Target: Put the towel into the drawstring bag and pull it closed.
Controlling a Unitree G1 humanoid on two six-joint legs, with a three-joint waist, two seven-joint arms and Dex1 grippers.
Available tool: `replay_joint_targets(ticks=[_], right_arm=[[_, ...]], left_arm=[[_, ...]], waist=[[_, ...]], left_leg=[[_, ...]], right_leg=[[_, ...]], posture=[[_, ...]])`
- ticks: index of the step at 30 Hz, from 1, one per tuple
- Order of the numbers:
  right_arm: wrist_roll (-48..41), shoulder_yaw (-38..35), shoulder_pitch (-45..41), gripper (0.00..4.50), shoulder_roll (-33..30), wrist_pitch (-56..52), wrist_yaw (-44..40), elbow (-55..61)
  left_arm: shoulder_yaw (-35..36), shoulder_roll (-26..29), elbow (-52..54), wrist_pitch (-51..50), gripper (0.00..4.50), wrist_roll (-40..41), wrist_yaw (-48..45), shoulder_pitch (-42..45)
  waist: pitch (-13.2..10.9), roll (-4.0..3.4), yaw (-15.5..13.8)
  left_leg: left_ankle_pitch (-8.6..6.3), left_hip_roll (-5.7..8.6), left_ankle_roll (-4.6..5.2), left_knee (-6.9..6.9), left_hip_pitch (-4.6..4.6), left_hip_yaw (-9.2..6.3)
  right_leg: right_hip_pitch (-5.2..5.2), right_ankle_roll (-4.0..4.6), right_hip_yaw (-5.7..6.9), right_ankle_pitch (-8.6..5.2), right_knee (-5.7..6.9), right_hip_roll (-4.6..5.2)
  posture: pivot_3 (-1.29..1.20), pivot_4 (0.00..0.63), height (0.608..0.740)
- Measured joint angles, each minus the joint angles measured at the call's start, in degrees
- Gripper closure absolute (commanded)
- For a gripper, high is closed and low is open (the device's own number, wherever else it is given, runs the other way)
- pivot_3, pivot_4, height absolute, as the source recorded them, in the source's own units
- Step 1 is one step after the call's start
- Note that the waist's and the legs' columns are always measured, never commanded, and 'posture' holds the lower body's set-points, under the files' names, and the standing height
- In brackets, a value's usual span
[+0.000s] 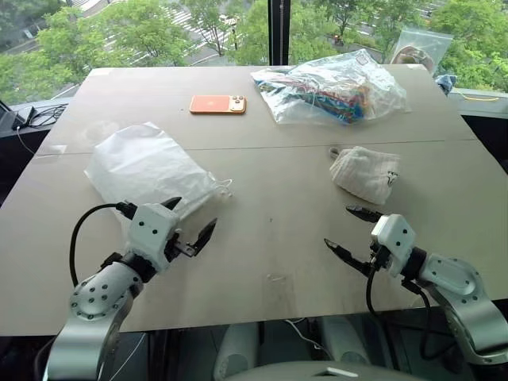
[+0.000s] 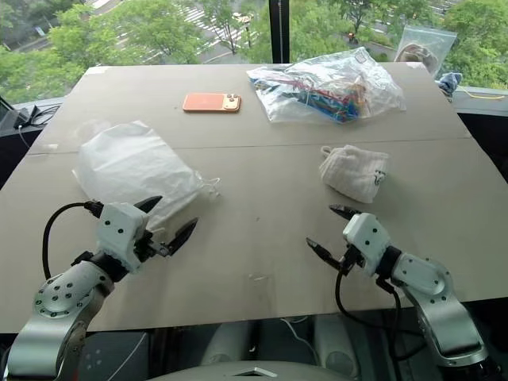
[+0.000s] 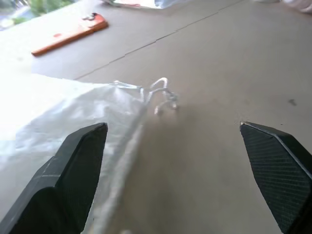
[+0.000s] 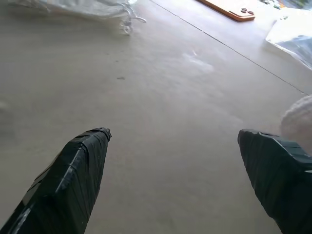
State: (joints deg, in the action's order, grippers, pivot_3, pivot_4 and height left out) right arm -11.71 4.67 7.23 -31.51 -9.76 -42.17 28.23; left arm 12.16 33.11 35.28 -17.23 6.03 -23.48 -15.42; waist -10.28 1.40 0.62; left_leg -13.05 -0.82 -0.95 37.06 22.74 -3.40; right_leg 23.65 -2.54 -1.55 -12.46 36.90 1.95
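The jaws of both grippers are spread wide and nothing is held in them. The left gripper (image 1: 189,220) is kept just over the near edge of the drawstring bag (image 1: 143,163), which lies flat on the left side of the worktop (image 1: 278,238), its thin cord (image 3: 163,95) curled at the corner nearest the middle. The right gripper (image 1: 349,230) is held just in front of the towel (image 1: 365,173), which sits as a soft bundle on the right side, well apart from the bag.

The bag's mouth looks flat and closed, so the towel may be pushed against it and not go in. The bag is thin and light, so it may be slid away when it is touched. The cord is very thin and may be missed by the jaws. The towel is floppy, so only a corner may be caught and the rest may be dropped. An orange phone (image 1: 217,104) and a clear plastic bag (image 1: 333,87) lie farther back and are unlikely to be bumped.
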Motion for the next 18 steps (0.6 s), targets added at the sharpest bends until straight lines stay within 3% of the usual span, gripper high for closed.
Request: replay_joint_targets(ticks=[1, 4, 8, 17, 18], right_arm=[[-0.2, 0.2, 0.0, 0.0, -0.1, 0.3, -0.5, 0.0], [-0.5, 1.1, -0.1, 0.0, -0.2, 1.3, -1.8, 0.0], [-0.5, 1.1, -1.0, 0.0, -0.3, 1.3, -2.4, -0.2], [0.3, 1.6, -2.1, 0.0, -0.2, 1.3, -2.1, -0.2], [0.3, 1.8, -2.0, 0.0, -0.1, 1.3, -1.9, -0.2]], left_arm=[[-0.8, 0.6, 0.0, 0.3, 0.02, -2.6, 1.1, 0.0], [-4.5, 3.1, -0.8, 1.1, 0.02, -20.1, 8.3, -0.7], [-8.2, 5.1, -4.6, 2.3, 0.02, -33.8, 13.0, -0.5], [-10.9, 3.6, -14.9, 3.5, 0.02, -42.9, 16.2, 7.2], [-11.0, 3.5, -16.3, 3.7, 0.26, -43.0, 16.3, 8.6]], waist=[[0.0, 0.0, 0.0], [0.0, 0.0, 0.1], [0.0, 0.0, 0.1], [0.0, -0.01, 0.0], [0.0, 0.0, 0.0]], left_leg=[[0.0, 0.01, 0.0, 0.0, 0.0, 0.0], [0.0, 0.01, 0.0, -0.02, -0.01, 0.01], [0.0, 0.0, 0.0, -0.03, -0.01, -0.02], [0.0, 0.0, 0.0, -0.04, 0.01, -0.06], [0.0, 0.0, 0.0, -0.04, 0.01, -0.07]], right_leg=[[0.0, 0.0, -0.01, 0.0, 0.0, 0.0], [0.01, 0.0, -0.01, 0.0, 0.0, 0.0], [0.02, 0.0, 0.02, 0.0, 0.0, 0.0], [0.03, -0.01, 0.08, 0.01, 0.01, 0.02], [0.02, -0.02, 0.09, 0.01, 0.01, 0.02]], posture=[[0.0, 0.15, 0.74], [0.0, 0.15, 0.74], [0.0, 0.15, 0.74], [0.0, 0.15, 0.74], [0.0, 0.15, 0.74]])
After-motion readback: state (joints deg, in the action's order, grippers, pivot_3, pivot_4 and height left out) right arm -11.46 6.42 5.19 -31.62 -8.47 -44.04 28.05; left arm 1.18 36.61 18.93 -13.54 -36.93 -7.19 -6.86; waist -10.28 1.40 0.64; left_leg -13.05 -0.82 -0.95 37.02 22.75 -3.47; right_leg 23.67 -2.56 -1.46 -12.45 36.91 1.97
